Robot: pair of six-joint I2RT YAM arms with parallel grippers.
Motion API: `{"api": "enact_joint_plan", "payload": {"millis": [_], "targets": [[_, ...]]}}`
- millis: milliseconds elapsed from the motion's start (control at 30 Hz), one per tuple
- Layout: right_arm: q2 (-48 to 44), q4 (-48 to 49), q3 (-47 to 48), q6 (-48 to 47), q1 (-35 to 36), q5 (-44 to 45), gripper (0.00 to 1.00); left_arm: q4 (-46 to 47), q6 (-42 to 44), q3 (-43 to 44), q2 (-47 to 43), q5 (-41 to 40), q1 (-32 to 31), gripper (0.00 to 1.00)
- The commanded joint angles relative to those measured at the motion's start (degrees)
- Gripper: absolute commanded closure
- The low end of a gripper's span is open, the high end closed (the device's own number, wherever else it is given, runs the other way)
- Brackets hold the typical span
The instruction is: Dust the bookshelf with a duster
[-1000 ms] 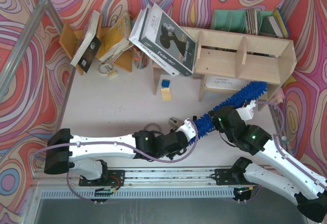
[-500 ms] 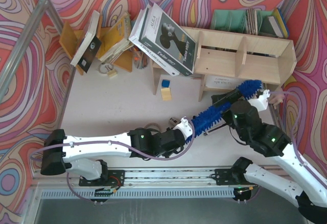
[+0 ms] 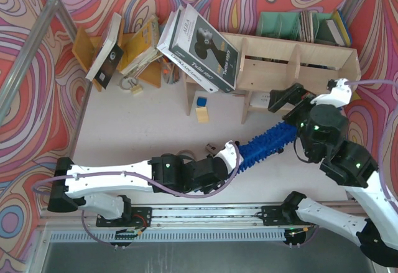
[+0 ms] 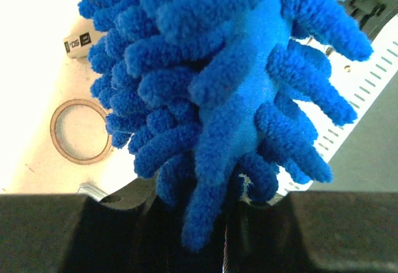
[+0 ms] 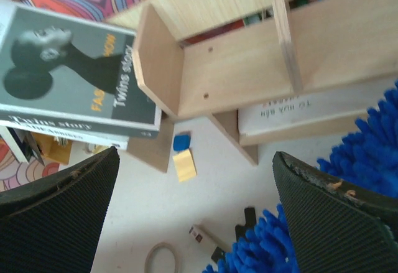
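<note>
The bright-blue fluffy duster [image 3: 267,141] is held slanted above the table in front of the bookshelf [image 3: 311,68], its far end under my right arm. My left gripper [image 3: 230,156] is shut on the duster's near end; in the left wrist view the blue fringe [image 4: 249,80] fills the frame and runs down between the black jaws [image 4: 211,223]. My right gripper [image 3: 291,102] hangs open above the duster's far end, beside the shelf's lower tier. Its wrist view shows nothing between the wide-apart pads [image 5: 56,211], with the duster [image 5: 373,155] below and the bookshelf [image 5: 249,68] ahead.
A large grey book [image 3: 199,40] leans on the bookshelf's left end. An orange-brown book rack [image 3: 115,49] stands at the back left, a green file holder [image 3: 286,23] behind the shelf. Blue and yellow blocks [image 5: 184,158], a ring [image 5: 161,257] and a utility knife [image 5: 214,240] lie on the table.
My right gripper has opened, let go of the duster and risen toward the bookshelf's right end. The duster's far end has dropped back from the shelf. The left gripper still holds it.
</note>
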Motion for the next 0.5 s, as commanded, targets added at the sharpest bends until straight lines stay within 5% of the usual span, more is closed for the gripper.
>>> {"api": "enact_joint_plan", "payload": {"millis": [0, 467], "targets": [[1.95, 2.15, 7.11, -11.08, 0.19, 4.21, 0.01, -0.76, 0.49, 4.08, 0.7, -2.49, -1.06, 1.0], [5.39, 4.8, 17.39, -19.45, 0.23, 2.74, 0.01, -1.66, -9.89, 12.7, 4.52, -22.16, -0.91, 1.0]]}}
